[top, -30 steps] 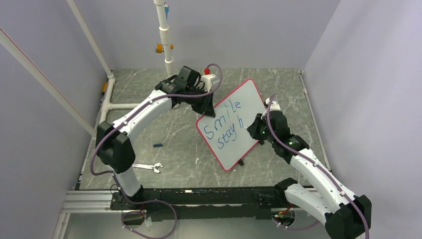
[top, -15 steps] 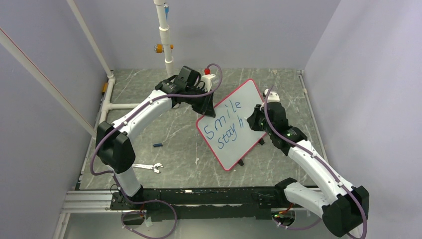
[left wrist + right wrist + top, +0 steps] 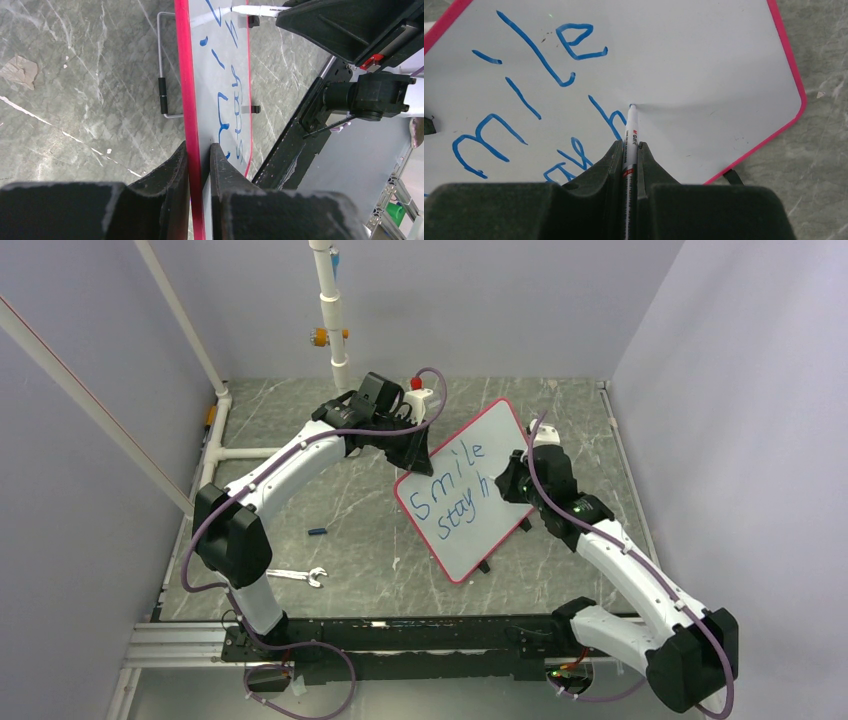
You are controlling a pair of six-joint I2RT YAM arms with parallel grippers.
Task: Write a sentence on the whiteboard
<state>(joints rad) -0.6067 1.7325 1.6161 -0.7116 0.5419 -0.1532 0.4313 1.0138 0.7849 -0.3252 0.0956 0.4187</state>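
Observation:
The whiteboard [image 3: 470,495], white with a thin red rim, stands tilted on the marble table. Blue handwriting on it [image 3: 455,483] reads "Smile" above "stay h". My left gripper [image 3: 412,455] is shut on the board's upper left edge; in the left wrist view [image 3: 199,150] the red rim [image 3: 186,90] sits between the jaws. My right gripper [image 3: 510,483] is shut on a white marker [image 3: 630,135]. The marker's tip touches the board just right of the "h" [image 3: 606,116].
A silver wrench [image 3: 296,576] lies at the front left. A small blue marker cap [image 3: 317,532] lies left of the board. White pipes [image 3: 335,310] stand at the back. A wire stand [image 3: 162,95] shows behind the board.
My right gripper has moved the marker up and slightly right along the board, from below the "h" to just beside it. The left arm and board have not moved.

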